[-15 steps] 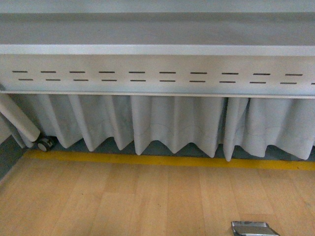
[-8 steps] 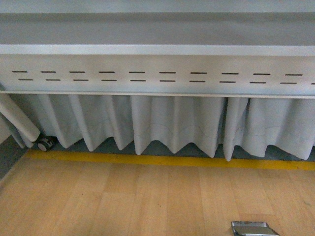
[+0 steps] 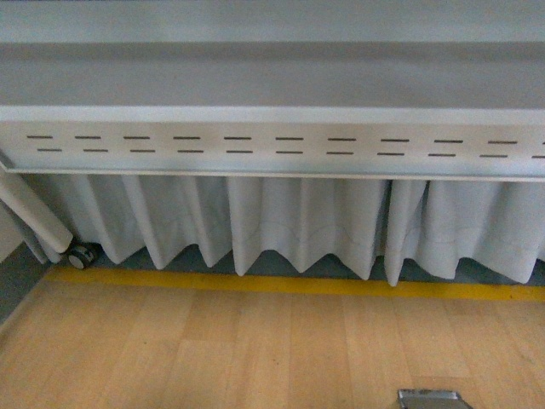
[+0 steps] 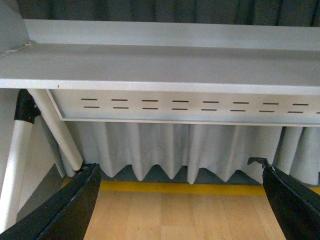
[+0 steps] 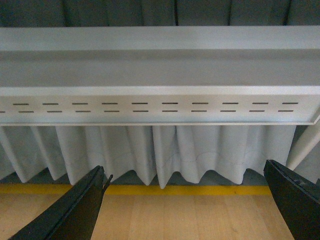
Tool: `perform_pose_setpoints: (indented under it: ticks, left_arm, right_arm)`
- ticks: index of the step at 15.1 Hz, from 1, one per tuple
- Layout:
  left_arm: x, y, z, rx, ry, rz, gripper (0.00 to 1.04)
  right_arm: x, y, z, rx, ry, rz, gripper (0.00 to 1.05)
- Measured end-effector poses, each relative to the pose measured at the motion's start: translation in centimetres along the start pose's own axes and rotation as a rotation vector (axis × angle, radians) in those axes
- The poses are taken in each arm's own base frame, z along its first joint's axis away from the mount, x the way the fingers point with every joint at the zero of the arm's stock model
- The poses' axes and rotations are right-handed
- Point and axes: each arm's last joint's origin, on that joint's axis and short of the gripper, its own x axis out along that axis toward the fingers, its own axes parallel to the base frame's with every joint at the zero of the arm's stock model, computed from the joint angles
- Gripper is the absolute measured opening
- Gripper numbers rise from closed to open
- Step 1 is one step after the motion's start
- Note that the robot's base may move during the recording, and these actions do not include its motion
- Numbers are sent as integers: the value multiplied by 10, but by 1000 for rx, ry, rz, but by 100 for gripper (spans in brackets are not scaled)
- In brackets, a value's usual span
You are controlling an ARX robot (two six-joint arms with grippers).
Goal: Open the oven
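The oven is out of view in all three pictures. In the left wrist view my left gripper (image 4: 182,210) stands open, its two black fingers (image 4: 70,207) wide apart over bare wooden surface (image 4: 180,220), with nothing between them. My right gripper (image 5: 184,207) is open in the same way in the right wrist view, black fingers (image 5: 75,210) at both sides and only wood (image 5: 185,217) between. Neither arm shows in the front view.
A wooden surface (image 3: 255,349) ends in a yellow strip (image 3: 298,285). Behind it hangs a white pleated curtain (image 3: 298,221) under a grey bench with a slotted panel (image 3: 272,146). A white leg (image 3: 34,213) and caster (image 3: 81,255) stand far left. A silvery metal piece (image 3: 430,398) shows at the bottom edge.
The front view has shifted: the slotted panel and the silvery piece sit lower in the picture than before, and more of the bench top shows.
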Motion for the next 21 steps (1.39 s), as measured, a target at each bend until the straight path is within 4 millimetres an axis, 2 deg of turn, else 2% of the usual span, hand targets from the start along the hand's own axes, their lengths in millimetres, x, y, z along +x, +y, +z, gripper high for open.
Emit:
perform_pose_setpoints:
  ticks: [21]
  left_arm:
    - [0,0,0,0,-4,3,98]
  right_arm:
    - [0,0,1,0,-5,-1,98]
